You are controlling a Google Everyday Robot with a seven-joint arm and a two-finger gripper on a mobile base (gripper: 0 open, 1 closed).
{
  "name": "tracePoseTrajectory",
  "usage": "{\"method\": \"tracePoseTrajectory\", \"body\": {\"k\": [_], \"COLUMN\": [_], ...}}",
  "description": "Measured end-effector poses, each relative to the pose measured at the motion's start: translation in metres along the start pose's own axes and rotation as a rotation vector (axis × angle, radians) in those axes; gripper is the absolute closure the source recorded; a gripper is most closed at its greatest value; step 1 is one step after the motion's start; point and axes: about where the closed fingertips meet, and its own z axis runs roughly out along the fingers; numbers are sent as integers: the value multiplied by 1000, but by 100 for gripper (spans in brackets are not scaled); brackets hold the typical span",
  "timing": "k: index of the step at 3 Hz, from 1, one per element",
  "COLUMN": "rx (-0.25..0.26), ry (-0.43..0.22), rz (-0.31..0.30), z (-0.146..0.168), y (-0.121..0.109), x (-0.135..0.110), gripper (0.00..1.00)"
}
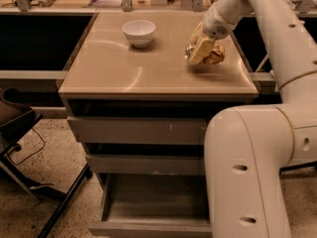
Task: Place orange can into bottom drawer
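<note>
The orange can [215,54] lies on its side near the right edge of the beige cabinet top [124,68], its silver end facing left. My gripper [200,49] reaches down from the arm at the upper right, and its beige fingers [203,47] are closed around the can, at or just above the surface. The bottom drawer [153,198] is pulled open below, grey floor bare, partly hidden by my arm's large white link [247,172].
A white bowl [138,32] stands at the back middle of the top. Two shallower grey drawers [133,130] above the bottom one are slightly open. A dark chair frame [20,133] stands at the left on the speckled floor.
</note>
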Motion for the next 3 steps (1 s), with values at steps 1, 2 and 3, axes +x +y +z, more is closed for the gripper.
{"method": "tracePoseTrajectory", "body": {"k": [1,2,3], "rx": [117,315,473], "ry": [-8,-26,-98], "rz": [43,138,247], "z": [-56,-135,-222], "y": [0,8,51], "x": [-3,7,-7], "gripper": [100,100,100]}}
